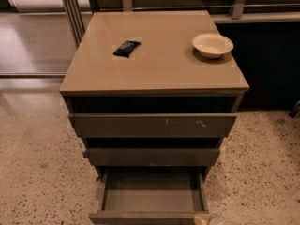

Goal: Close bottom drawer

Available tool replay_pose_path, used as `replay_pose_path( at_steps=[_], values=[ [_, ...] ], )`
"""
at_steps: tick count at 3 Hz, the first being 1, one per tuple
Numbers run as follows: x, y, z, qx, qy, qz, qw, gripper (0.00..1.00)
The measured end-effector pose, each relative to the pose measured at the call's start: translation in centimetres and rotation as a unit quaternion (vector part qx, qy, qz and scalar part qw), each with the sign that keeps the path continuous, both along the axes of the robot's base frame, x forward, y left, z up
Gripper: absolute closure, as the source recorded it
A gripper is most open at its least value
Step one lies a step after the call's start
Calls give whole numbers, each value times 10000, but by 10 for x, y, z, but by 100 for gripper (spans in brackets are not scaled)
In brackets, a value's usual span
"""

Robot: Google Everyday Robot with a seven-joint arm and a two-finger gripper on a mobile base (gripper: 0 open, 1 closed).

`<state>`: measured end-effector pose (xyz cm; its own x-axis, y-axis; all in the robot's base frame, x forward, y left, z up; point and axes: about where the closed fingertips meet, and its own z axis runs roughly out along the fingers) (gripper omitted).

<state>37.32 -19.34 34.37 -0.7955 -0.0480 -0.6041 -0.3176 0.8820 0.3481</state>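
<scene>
The bottom drawer of the cabinet stands pulled out toward me. Its plain dark front lies at the frame's lower edge and its shallow grey box is bare inside. Above it are the mid-width drawer front with a blue bit at its left end, and the widest front with pale scratches. Both of these stick out a little. Only a pale sliver of my gripper shows at the bottom edge, just right of the drawer's front right corner.
On the tan cabinet top lie a dark packet and a white bowl. Speckled floor surrounds the cabinet. A metal post stands behind on the left and a dark counter base on the right.
</scene>
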Motion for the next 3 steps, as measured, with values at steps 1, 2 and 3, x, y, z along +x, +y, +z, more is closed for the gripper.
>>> replay_pose_path(
  at_steps=[1, 2, 3],
  values=[
    [-6, 0, -31, 221, 244, -188, 9993, 100],
    [-7, 2, -64, 408, 494, -316, 9974, 100],
    [-4, 3, -93, 505, 713, -384, 9954, 100]
  ],
)
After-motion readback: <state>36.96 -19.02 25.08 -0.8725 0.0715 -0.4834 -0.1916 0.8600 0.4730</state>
